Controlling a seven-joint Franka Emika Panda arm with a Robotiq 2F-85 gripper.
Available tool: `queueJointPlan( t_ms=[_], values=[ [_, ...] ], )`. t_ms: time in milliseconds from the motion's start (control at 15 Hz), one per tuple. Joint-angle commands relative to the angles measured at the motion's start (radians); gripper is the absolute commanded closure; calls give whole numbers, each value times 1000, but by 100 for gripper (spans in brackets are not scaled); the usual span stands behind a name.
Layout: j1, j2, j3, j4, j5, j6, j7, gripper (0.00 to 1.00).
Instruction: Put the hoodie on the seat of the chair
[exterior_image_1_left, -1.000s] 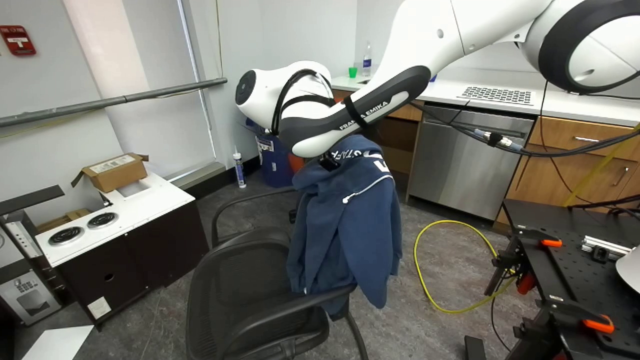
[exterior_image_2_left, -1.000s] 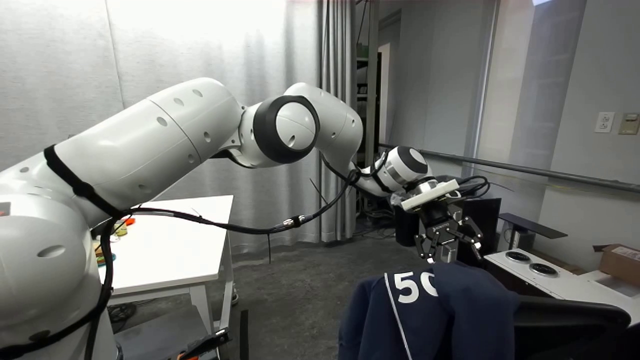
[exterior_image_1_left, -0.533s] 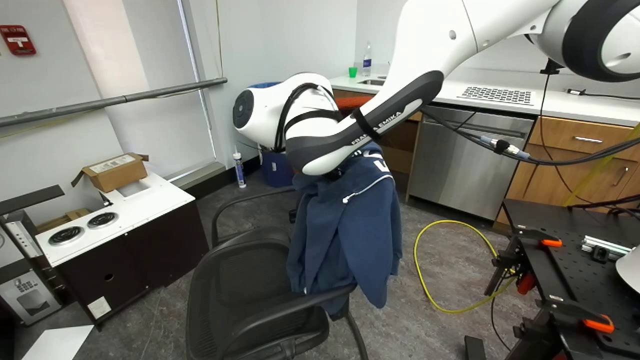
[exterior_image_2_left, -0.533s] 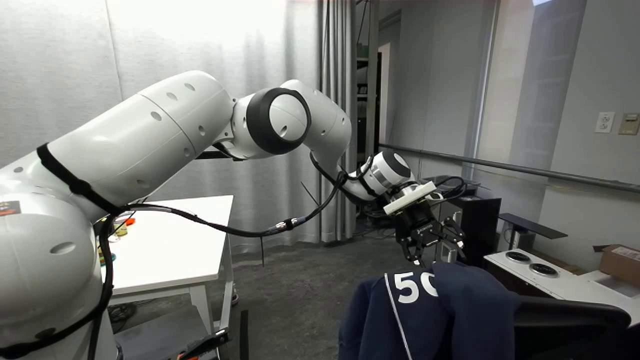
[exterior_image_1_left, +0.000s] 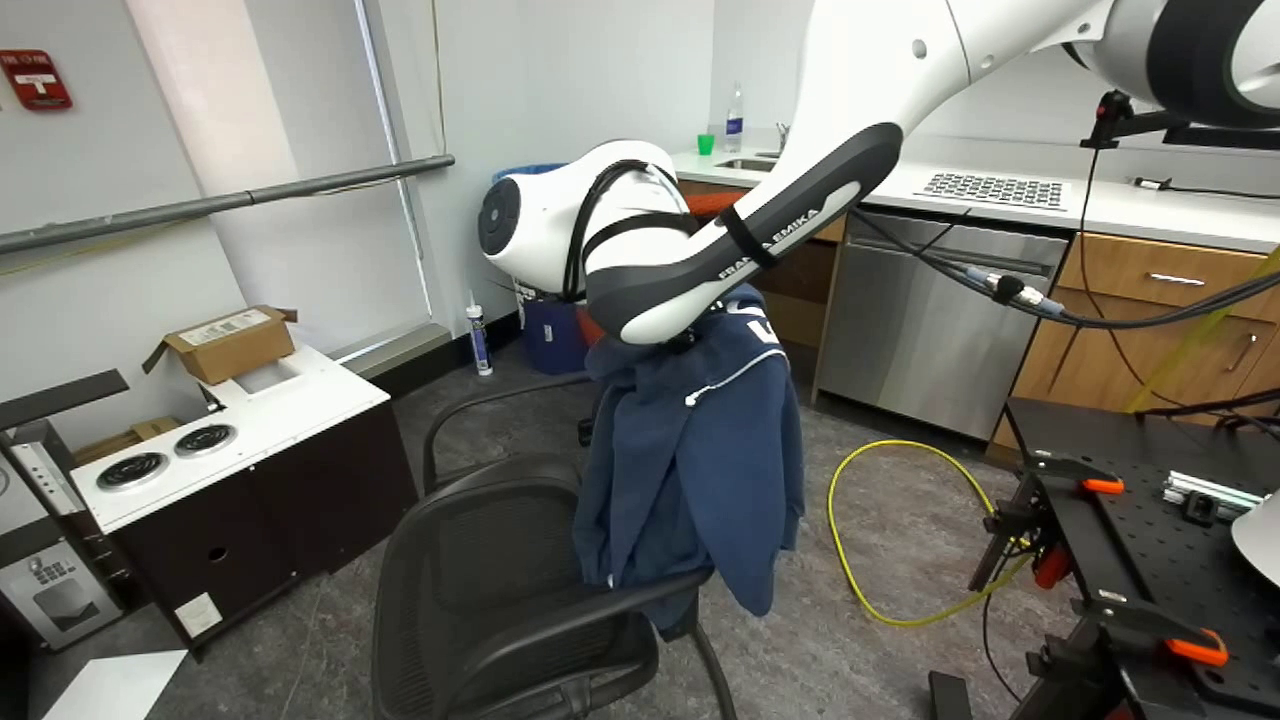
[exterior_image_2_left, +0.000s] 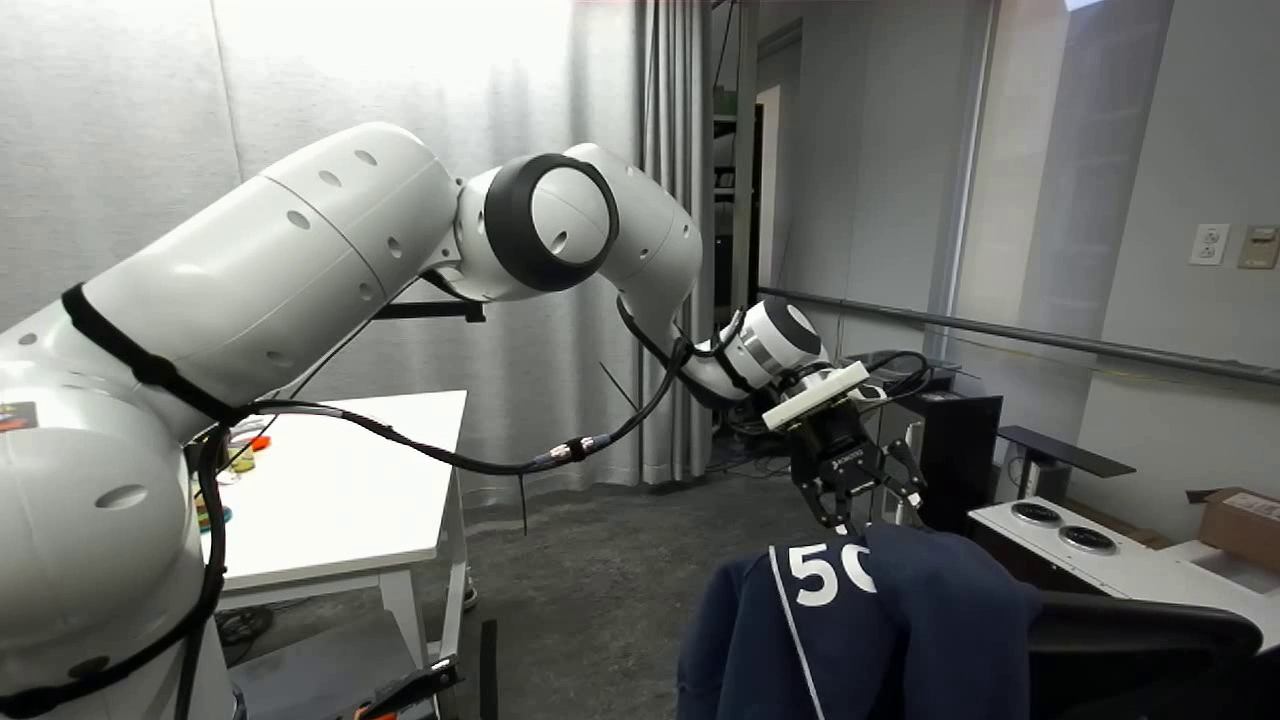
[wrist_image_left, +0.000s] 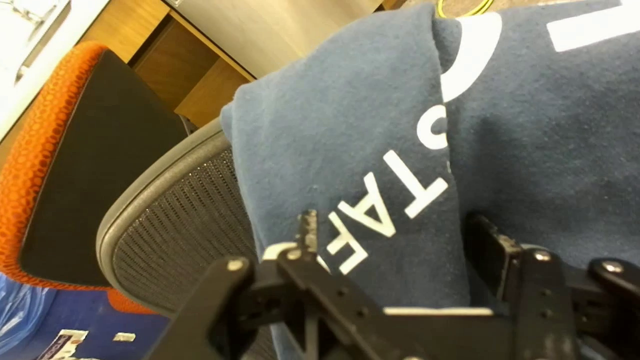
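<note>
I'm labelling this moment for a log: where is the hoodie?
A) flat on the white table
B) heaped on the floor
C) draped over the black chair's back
C: the wrist view shows the hoodie lying over the black chair's mesh back, and both exterior views show it hanging down.

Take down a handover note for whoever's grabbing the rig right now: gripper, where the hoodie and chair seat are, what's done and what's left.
Gripper: open, jaws apart over the top of the hoodie, nothing held. Whether it touches the fabric, I can't tell.
Hoodie: draped over the black chair back, hanging down. Whether its lower edge touches the seat is unclear.
Done: gripper is in place above the hoodie; no grasp yet.
Left: grip the hoodie, lift it clear of the chair back, lower it onto the seat, release.
</note>
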Motion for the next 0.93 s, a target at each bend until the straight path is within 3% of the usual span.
queueJointPlan(
  t_ms=[0, 400, 600, 867],
  values=[
    [-52, -41, 38, -38, -21, -3, -28, 56],
    [-92, -10, 56, 37, -12, -34, -98, 99],
    [-92, 41, 54, 148, -20, -66, -153, 100],
    [-38, 138, 34, 342, -84, -74, -211, 99]
  ],
)
